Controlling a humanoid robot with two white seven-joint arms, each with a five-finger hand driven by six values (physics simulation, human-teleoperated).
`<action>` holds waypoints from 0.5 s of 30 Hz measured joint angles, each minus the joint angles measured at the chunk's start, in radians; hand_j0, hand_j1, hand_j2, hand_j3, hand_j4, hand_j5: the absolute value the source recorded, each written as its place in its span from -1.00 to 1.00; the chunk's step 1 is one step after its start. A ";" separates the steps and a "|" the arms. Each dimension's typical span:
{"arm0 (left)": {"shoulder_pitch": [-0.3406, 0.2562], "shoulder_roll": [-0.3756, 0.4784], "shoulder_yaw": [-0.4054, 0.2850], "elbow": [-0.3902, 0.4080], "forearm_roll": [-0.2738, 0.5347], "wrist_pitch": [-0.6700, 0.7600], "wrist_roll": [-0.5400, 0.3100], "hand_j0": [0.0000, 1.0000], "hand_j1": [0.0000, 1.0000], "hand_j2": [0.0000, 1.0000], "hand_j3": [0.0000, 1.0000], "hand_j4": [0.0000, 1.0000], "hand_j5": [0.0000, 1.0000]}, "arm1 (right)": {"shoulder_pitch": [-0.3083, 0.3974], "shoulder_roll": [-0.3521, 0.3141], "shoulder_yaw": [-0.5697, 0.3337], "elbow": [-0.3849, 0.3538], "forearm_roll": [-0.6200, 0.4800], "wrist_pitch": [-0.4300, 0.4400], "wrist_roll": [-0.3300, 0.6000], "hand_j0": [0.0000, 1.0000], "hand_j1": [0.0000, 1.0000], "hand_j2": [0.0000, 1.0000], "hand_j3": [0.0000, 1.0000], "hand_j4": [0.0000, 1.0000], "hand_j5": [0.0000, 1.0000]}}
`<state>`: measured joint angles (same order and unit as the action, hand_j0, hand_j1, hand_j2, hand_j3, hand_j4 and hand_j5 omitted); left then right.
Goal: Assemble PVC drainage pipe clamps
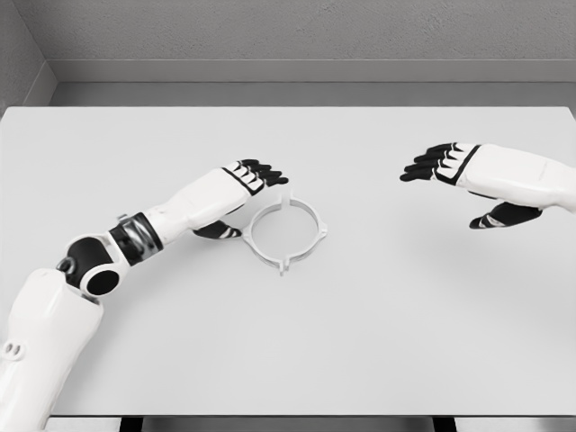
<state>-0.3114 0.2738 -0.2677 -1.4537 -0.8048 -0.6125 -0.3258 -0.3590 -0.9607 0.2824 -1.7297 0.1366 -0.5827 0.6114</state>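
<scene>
Clamp ring [284, 231] lies flat, tabs pointing near and far

A white ring-shaped pipe clamp [284, 232] with small outward tabs lies flat near the worktop's middle.

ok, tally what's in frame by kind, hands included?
White ring-shaped pipe clamp: 1
Robot hands: 2, left hand, right hand, both open and holding nothing
White table: 1
Total: 4
</scene>
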 measured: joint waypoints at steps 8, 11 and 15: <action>0.002 -0.002 -0.003 -0.001 -0.002 0.000 0.000 1.00 1.00 1.00 1.00 1.00 1.00 | -0.006 0.000 -0.001 -0.014 -0.006 0.008 0.000 1.00 1.00 1.00 1.00 1.00 1.00; 0.009 -0.001 -0.002 -0.005 -0.001 0.000 0.000 1.00 1.00 1.00 1.00 1.00 1.00 | -0.009 0.002 -0.002 -0.017 -0.008 0.013 0.000 1.00 1.00 1.00 1.00 1.00 1.00; 0.014 0.005 0.006 -0.008 0.002 0.000 0.000 1.00 1.00 1.00 1.00 1.00 1.00 | -0.009 0.003 -0.001 -0.019 -0.007 0.017 0.000 1.00 1.00 1.00 1.00 1.00 1.00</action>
<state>-0.2976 0.2793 -0.2621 -1.4617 -0.8030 -0.6125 -0.3258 -0.3682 -0.9575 0.2818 -1.7482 0.1296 -0.5656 0.6114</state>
